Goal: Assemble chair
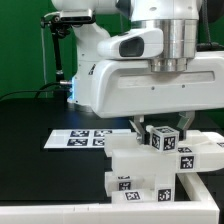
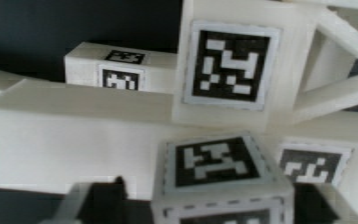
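The white chair parts stand bunched together at the exterior view's right. They are tagged blocks (image 1: 135,170) stacked low, with a slab (image 1: 195,150) behind them. A cube-ended post (image 1: 162,138) rises from the bunch. My gripper (image 1: 162,128) reaches straight down over it. In the wrist view the post's tagged cube (image 2: 211,160) stands in the space between my dark fingers (image 2: 101,202), with a gap still at the left. My gripper (image 2: 208,205) is closing on it. Behind the cube rise a tall tagged piece (image 2: 229,60) and a smaller tagged block (image 2: 123,72).
The marker board (image 1: 75,138) lies flat on the black table at the exterior view's left. A white rail (image 1: 60,212) runs along the front edge. A black stand with cables (image 1: 60,60) is behind the arm.
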Controlling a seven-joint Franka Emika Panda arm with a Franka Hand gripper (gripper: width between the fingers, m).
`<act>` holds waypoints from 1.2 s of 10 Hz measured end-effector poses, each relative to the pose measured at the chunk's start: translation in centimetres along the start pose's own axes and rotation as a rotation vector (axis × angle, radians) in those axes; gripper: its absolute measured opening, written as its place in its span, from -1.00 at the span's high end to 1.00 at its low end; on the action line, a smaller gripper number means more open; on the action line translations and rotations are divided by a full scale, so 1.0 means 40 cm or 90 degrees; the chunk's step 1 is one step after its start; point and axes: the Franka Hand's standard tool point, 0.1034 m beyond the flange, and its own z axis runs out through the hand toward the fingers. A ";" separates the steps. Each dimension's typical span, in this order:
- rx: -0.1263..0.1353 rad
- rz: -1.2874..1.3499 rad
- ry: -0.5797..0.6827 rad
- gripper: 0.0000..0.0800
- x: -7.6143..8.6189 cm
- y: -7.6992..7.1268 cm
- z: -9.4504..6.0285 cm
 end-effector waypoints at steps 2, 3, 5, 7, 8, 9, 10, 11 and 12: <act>0.000 0.005 0.000 0.30 0.000 0.000 0.000; 0.000 0.016 0.000 0.29 0.000 0.000 0.000; 0.001 0.062 0.000 0.29 0.000 0.000 0.000; 0.003 0.177 0.000 0.29 0.000 0.000 0.000; 0.002 0.238 0.000 0.29 -0.001 0.003 0.001; 0.002 0.298 0.000 0.29 0.000 0.000 0.001; 0.003 0.371 0.000 0.29 0.000 -0.003 0.002; 0.005 0.424 -0.001 0.29 0.000 0.001 0.002; 0.008 0.479 -0.001 0.29 -0.001 0.003 0.002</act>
